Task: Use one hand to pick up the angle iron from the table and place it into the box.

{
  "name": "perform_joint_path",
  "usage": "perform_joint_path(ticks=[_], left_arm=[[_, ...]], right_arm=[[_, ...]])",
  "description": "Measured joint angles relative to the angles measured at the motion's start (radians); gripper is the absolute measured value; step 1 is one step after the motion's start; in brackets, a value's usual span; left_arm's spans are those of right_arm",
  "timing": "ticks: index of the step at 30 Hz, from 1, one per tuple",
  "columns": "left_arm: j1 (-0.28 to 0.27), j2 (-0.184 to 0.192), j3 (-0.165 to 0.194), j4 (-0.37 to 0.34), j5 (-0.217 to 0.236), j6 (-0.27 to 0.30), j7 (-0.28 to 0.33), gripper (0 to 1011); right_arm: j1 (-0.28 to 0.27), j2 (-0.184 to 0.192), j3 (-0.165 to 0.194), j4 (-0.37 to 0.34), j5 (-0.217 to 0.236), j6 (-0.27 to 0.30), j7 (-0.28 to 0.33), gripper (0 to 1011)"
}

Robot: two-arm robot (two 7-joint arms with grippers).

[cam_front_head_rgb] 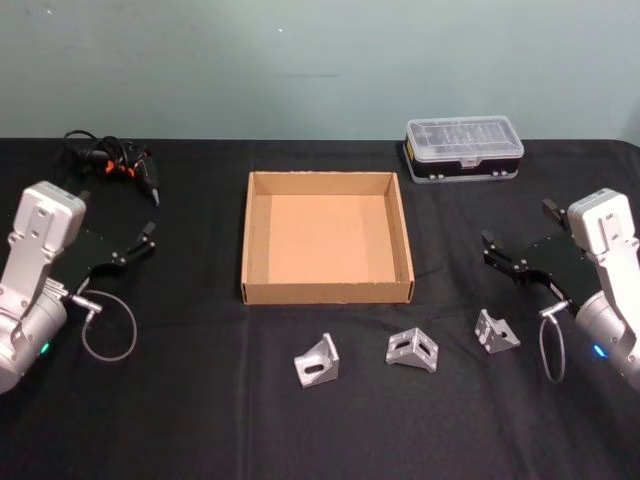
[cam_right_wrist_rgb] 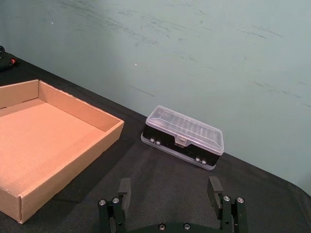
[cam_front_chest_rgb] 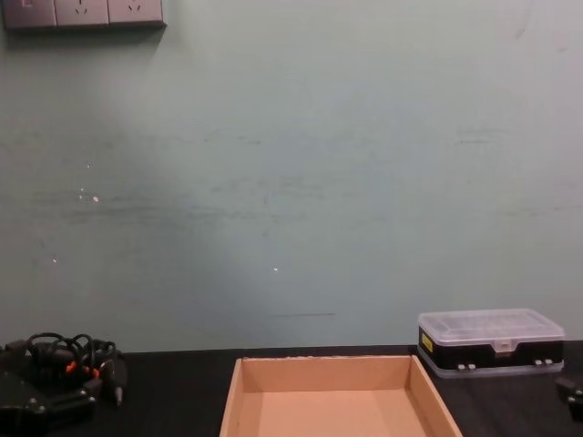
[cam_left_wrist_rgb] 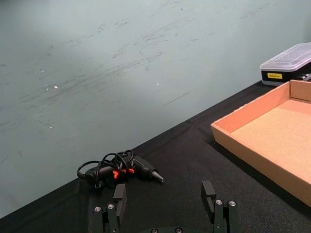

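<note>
Three grey metal angle irons lie in a row on the black table (cam_front_head_rgb: pixel 200 420) in front of the box: one on the left (cam_front_head_rgb: pixel 318 360), one in the middle (cam_front_head_rgb: pixel 413 349), one on the right (cam_front_head_rgb: pixel 496 332). The tan cardboard box (cam_front_head_rgb: pixel 325 292) sits at the table's centre with nothing inside; its walls also show in both wrist views (cam_left_wrist_rgb: pixel 252 145) (cam_right_wrist_rgb: pixel 73 160) and the chest view (cam_front_chest_rgb: pixel 323 361). My right gripper (cam_front_head_rgb: pixel 520 224) (cam_right_wrist_rgb: pixel 169 187) hovers open, behind and right of the right angle iron. My left gripper (cam_front_head_rgb: pixel 118 215) (cam_left_wrist_rgb: pixel 164 193) stays open at the left side, holding nothing.
A clear-lidded plastic case (cam_front_head_rgb: pixel 463 148) (cam_right_wrist_rgb: pixel 183 137) stands behind the box to the right. A black tool with orange marks and a coiled cable (cam_front_head_rgb: pixel 110 162) (cam_left_wrist_rgb: pixel 121 170) lies at the back left. A wall rises right behind the table.
</note>
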Motion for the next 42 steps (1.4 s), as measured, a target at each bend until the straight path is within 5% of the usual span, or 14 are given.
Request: perform_joint_path(ticks=[42], left_arm=[[0.0, 0.0, 0.0, 0.0, 0.0, 0.0, 0.0, 1011]], right_arm=[[0.0, 0.0, 0.0, 0.0, 0.0, 0.0, 0.0, 1004]])
